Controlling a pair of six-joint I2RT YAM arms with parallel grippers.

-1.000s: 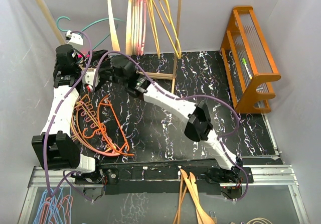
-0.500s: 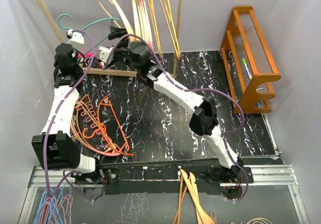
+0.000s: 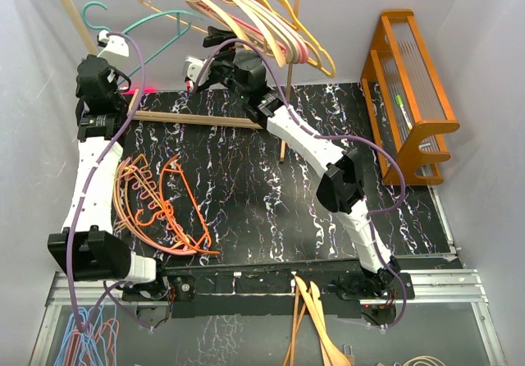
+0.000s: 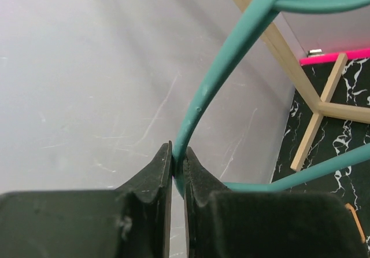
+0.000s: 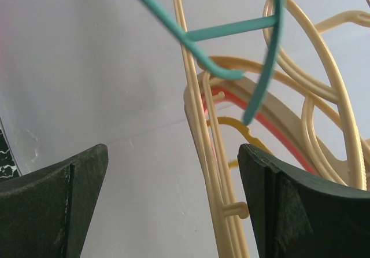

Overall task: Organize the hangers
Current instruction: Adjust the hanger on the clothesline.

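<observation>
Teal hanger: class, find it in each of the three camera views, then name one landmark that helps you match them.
Top external: the teal hanger is upper left, arching from the left gripper towards the rack.
Left wrist: centre, curving up from the shut left gripper.
Right wrist: along the top, above the open right gripper.
Landmark: the cream hangers, in the top and right wrist views only.

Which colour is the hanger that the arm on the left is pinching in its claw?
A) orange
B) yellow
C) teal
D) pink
C: in the left wrist view the left gripper is closed tight on the thin rod of the teal hanger, which curves up and away from the jaws.
</observation>
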